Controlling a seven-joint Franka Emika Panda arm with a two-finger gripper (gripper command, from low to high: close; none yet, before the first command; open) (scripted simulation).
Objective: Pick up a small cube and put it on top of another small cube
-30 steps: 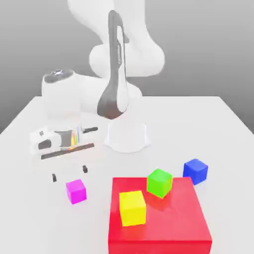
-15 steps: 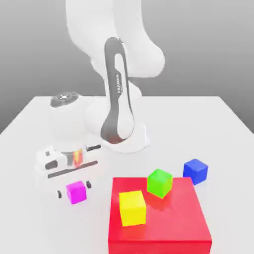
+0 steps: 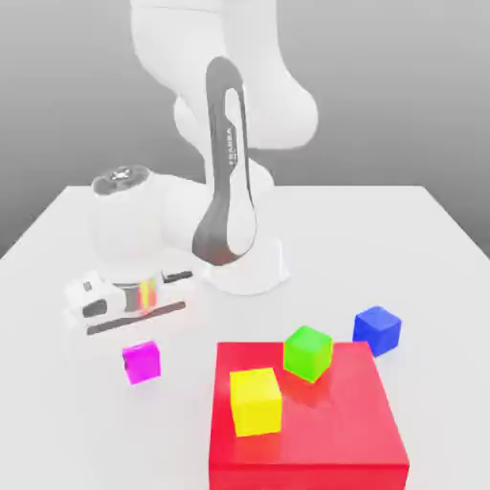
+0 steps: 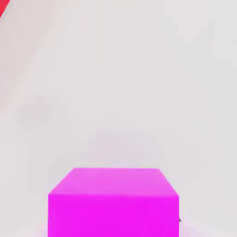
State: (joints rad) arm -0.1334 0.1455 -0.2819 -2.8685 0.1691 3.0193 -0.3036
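Since the earlier frames the white arm's hand has dropped from above the small plain magenta cube (image 3: 142,362) to sit low over it, and the fingers, which stood apart on either side of the cube, have drawn in; they now read as closed on the magenta cube, the gripper (image 3: 141,350) being directly atop it in the exterior view. In the hand view the same cube (image 4: 113,202) sits square and close under the camera, centred, which fits a grasp taken across two opposite faces. The cube appears to be just off the white table (image 3: 421,239); lift has begun. It lies on the exterior view's left, just beside but apart from the big flat red block (image 3: 308,421). The goal, a small plain blue cube (image 3: 377,330), stands on the table at the exterior view's right, near the red block's far corner and well apart from the magenta one. A green cube (image 3: 307,352) and a yellow cube (image 3: 256,402) sit on the red block, between pick and goal. Judgement: grasp step complete, lift begun. The carry likely needs height enough to pass above the green cube, since the straight path crosses the block. Risk: the blue top face is little larger than the magenta cube, so an off-centre release could tip it.
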